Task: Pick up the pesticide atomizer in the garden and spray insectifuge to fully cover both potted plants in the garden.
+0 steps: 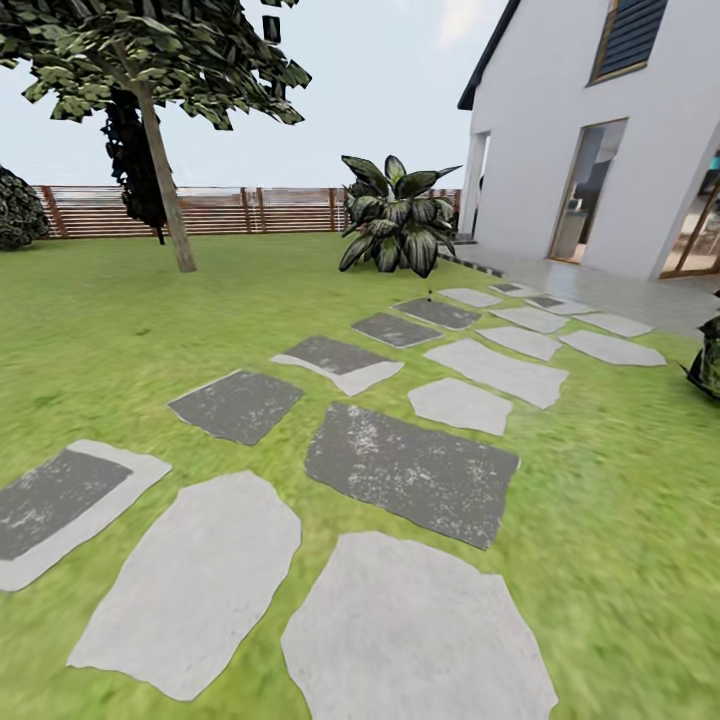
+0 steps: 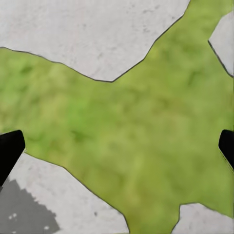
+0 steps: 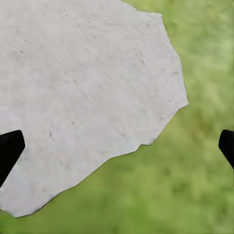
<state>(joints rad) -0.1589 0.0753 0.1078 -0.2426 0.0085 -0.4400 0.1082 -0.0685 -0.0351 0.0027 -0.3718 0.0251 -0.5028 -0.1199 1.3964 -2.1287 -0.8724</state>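
A potted plant (image 1: 396,225) with broad pointed green leaves stands far ahead on the lawn, near the house corner. Part of another dark leafy plant (image 1: 708,360) shows at the right edge. A tiny dark upright speck (image 1: 430,294) sits by the stepping stones in front of the far plant, too small to identify as the pesticide atomizer. My left gripper (image 2: 117,151) is open over grass between pale stones, with nothing between its black fingertips (image 2: 9,148). Open too, my right gripper (image 3: 117,151) hangs over a pale stone's edge and the grass.
Grey and dark stepping stones (image 1: 410,470) run from me toward a paved strip by the white house (image 1: 600,130). A tree (image 1: 160,170) stands at the left and a brown slatted fence (image 1: 220,210) closes the lawn's far side.
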